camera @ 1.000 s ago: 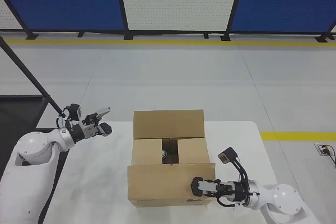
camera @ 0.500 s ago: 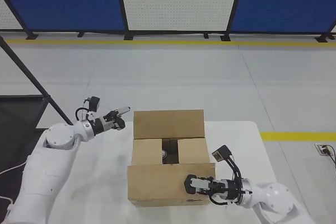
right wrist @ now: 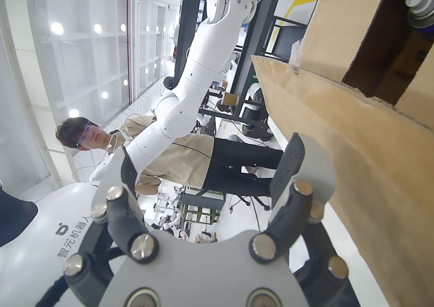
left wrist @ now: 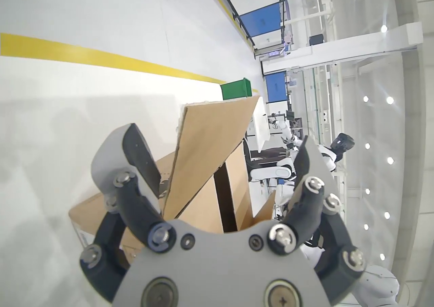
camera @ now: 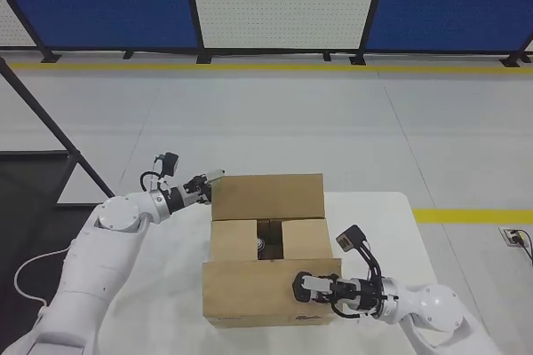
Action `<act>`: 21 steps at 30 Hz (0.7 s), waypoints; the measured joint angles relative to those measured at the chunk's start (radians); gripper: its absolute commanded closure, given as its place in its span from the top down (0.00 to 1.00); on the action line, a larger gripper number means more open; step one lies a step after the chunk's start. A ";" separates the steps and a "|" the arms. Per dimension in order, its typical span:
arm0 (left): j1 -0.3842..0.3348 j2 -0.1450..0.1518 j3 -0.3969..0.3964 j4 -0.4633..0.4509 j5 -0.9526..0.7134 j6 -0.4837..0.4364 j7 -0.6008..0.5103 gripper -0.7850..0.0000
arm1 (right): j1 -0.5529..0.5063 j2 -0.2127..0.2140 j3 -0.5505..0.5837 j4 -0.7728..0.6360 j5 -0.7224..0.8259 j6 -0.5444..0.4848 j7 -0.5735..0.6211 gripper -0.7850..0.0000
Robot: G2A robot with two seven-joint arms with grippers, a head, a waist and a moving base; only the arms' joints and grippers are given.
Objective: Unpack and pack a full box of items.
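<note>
box [camera: 235,240] looks light, stiff cardboard: take its flaps [camera: 266,196] by their free edges. left gripper [left wrist: 220,142] and right gripper [right wrist: 210,152] fingers wide, holding nothing.

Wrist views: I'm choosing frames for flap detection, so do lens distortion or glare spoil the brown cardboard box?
Left wrist view: strong fisheye bending toward the edges, ceiling lamps glare at one side, yet the brown cardboard box shows no glare. Right wrist view: same bending and lamp glare, box glare-free. Top view: lines straight, light even.
</note>
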 measured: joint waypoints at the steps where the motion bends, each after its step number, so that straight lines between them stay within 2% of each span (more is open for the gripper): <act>1: -0.004 -0.004 0.001 0.010 -0.011 -0.002 -0.004 1.00 | 0.000 0.000 0.002 0.000 0.000 0.001 0.001 1.00; 6: -0.020 -0.015 -0.007 0.058 -0.066 -0.036 -0.045 1.00 | 0.000 0.003 0.012 0.001 0.000 0.008 0.007 1.00; 12: -0.020 -0.005 -0.048 0.081 -0.143 -0.084 -0.131 1.00 | 0.018 0.002 0.011 0.013 -0.013 0.024 0.000 1.00; 17: -0.004 0.014 -0.081 0.052 -0.184 -0.113 -0.218 1.00 | 0.036 0.000 0.008 0.032 -0.022 0.041 -0.025 1.00; 21: 0.023 0.031 -0.106 -0.004 -0.215 -0.120 -0.293 1.00 | 0.054 -0.002 0.003 0.051 -0.034 0.055 -0.047 1.00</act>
